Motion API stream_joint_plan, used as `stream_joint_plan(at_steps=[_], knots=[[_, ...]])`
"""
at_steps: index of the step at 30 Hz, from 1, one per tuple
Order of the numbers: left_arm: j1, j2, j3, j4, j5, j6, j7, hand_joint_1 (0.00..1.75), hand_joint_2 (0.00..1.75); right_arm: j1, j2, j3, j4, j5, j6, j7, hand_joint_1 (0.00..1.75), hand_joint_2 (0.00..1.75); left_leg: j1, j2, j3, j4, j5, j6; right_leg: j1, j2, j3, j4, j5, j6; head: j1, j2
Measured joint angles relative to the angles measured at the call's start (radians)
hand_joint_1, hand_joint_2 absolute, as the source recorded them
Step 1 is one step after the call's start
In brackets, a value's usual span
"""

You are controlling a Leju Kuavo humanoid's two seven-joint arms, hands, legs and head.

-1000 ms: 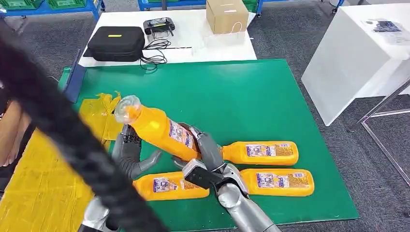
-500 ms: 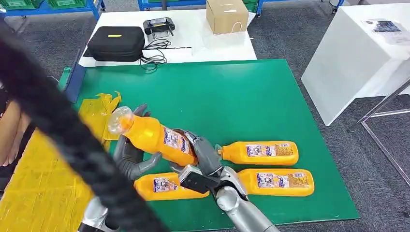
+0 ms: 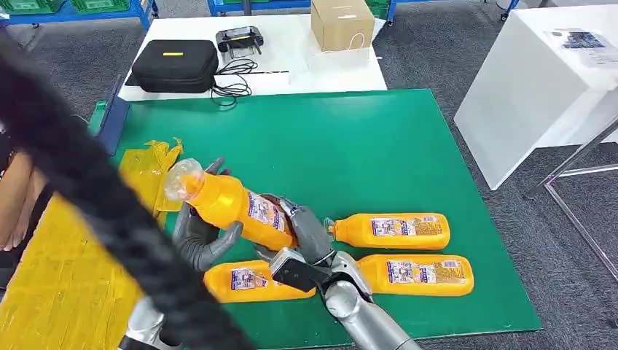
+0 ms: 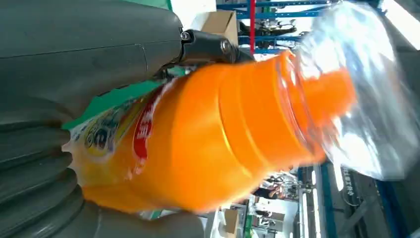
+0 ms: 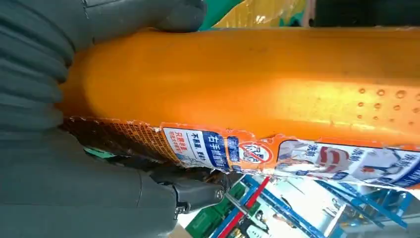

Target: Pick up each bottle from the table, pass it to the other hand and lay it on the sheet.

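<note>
An orange bottle (image 3: 233, 206) with a clear cap is tilted above the green mat (image 3: 350, 153), cap toward the yellow sheet (image 3: 58, 292). My right hand (image 3: 306, 232) grips its base end, close up on the label (image 5: 277, 153). My left hand (image 3: 198, 235) wraps its upper part, with fingers (image 3: 213, 167) behind the shoulder and the thumb under it; the bottle (image 4: 218, 139) lies between thumb and fingers there. Three more orange bottles lie flat on the mat: one (image 3: 393, 231) and another (image 3: 423, 275) to the right, a third (image 3: 251, 281) under my hands.
A thick black cable (image 3: 87, 189) crosses the left foreground and hides part of the sheet. A person's arm (image 3: 14, 204) is at the left edge. A white table (image 3: 291, 65) behind the mat carries a black case (image 3: 175, 64), a controller and a cardboard box (image 3: 341, 23).
The bottle moved left and down toward the sheet in my right hand. My left hand rose from under it and wrapped around its upper part.
</note>
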Motion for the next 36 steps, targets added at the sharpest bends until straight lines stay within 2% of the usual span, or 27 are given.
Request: stream_joint_plan(at_steps=[22,23,24,36], knots=[[-0.008,0.0,-0.004,0.005,-0.023,0.032,-0.018,1.75,1.75,0.001,-0.002,0.039,-0.014,-0.008,0.021,0.009,1.75,1.75,0.0,0.0,0.0,0.0,0.0,0.0,0.0,0.0,0.0,0.0,0.0,0.0,0.0,0.0],[-0.008,0.0,-0.004,0.005,-0.023,0.032,-0.018,1.75,1.75,0.001,-0.002,0.039,-0.014,-0.008,0.021,0.009,0.63,1.75,0.0,0.0,0.0,0.0,0.0,0.0,0.0,0.0,0.0,0.0,0.0,0.0,0.0,0.0],[-0.008,0.0,-0.004,0.005,-0.023,0.032,-0.018,1.75,1.75,0.001,-0.002,0.039,-0.014,-0.008,0.021,0.009,0.0,1.75,0.0,0.0,0.0,0.0,0.0,0.0,0.0,0.0,0.0,0.0,0.0,0.0,0.0,0.0],[-0.012,0.022,0.008,0.0,-0.157,0.127,-0.027,1.75,1.75,0.032,-0.008,0.031,-0.106,-0.039,-0.045,-0.002,0.0,1.75,0.0,0.0,0.0,0.0,0.0,0.0,0.0,0.0,0.0,0.0,0.0,0.0,0.0,0.0]])
